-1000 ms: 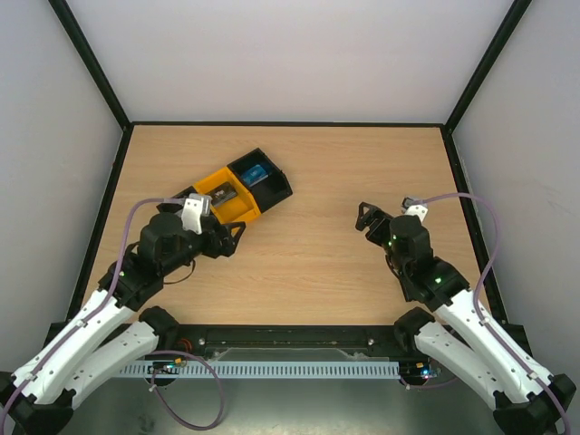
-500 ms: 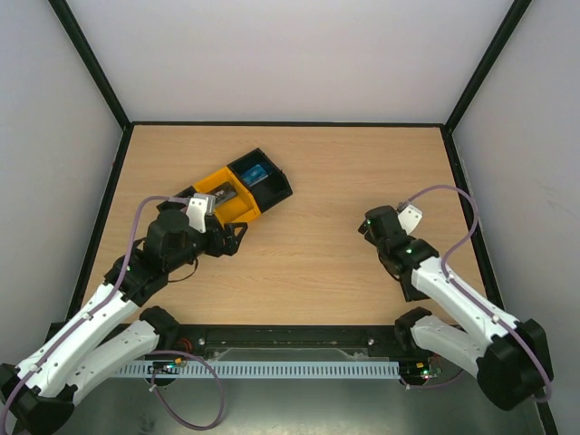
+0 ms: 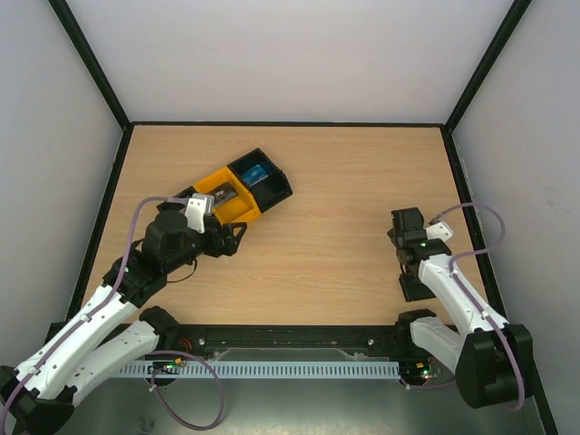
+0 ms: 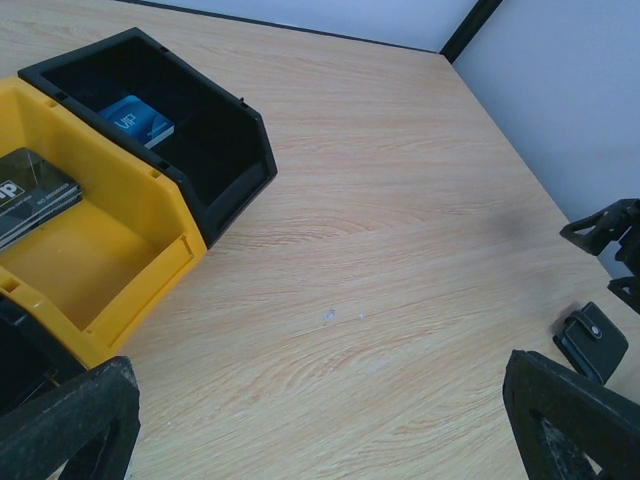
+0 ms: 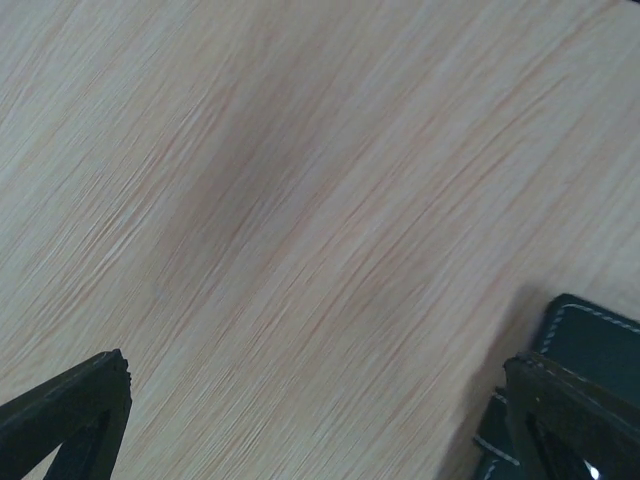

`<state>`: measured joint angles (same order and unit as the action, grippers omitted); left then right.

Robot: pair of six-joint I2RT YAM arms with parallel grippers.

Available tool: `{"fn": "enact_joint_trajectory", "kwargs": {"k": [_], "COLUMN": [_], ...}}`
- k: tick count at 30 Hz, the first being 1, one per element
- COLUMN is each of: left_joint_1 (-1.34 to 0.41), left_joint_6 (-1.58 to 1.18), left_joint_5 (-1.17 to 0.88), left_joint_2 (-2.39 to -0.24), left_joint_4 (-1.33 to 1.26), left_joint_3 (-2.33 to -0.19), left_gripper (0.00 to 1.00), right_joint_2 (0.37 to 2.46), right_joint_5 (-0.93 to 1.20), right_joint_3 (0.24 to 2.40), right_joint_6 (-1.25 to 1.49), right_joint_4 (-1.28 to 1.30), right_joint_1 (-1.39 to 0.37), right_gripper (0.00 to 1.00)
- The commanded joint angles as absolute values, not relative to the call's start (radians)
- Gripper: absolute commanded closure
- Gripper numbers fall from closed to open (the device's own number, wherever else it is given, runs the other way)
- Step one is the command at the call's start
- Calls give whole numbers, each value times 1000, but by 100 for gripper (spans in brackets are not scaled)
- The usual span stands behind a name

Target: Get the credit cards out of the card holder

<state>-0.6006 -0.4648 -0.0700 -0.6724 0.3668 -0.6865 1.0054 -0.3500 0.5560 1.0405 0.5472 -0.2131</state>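
Observation:
The card holder (image 3: pixel 419 287) is a small flat black wallet lying shut on the table at the near right. It also shows as the card holder (image 4: pixel 592 342), with a snap tab, and as a stitched corner of the card holder (image 5: pixel 592 345). A blue credit card (image 4: pixel 137 120) lies in the black bin (image 3: pixel 265 178). A dark card (image 4: pixel 35 195) lies in the yellow bin (image 3: pixel 227 197). My right gripper (image 3: pixel 405 227) hangs open low over bare wood just beyond the holder, the right gripper (image 5: pixel 320 420) holding nothing. My left gripper (image 3: pixel 234 237) is open and empty beside the yellow bin.
The three joined bins sit at the far left of the wooden table (image 3: pixel 326 181). Black frame rails and white walls close in the table on three sides. The right arm's links (image 3: pixel 453 290) lie close to the holder.
The right gripper has swung right and back toward the near edge, ending close to the card holder. The left arm has hardly moved.

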Motion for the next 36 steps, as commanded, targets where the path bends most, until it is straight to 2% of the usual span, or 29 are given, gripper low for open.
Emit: {"fn": "enact_joint_trajectory", "kwargs": {"k": [1,9,19,36], "left_joint_1": [-596,-595,-595,-596], "left_joint_6": [-465,-469,-474,-481], "left_joint_5": [-66,-49,-34,-19], "left_joint_2": [-692,-712,-700,-714], "left_joint_4": [375,383,389,395], "left_joint_3": [-690,-692,-693,-694], "left_gripper": [0,0,0,0], "right_joint_2": [976,1020,1057,1104], "right_joint_5": [-327,-347,-390,70], "right_joint_3": [554,604,536,419], "right_joint_6": [1058,1122,1257,1040], "right_joint_4": [640,806,787,439], "right_joint_1": [-121,-71,-54,-54], "right_gripper": [1,1,1,18]}}
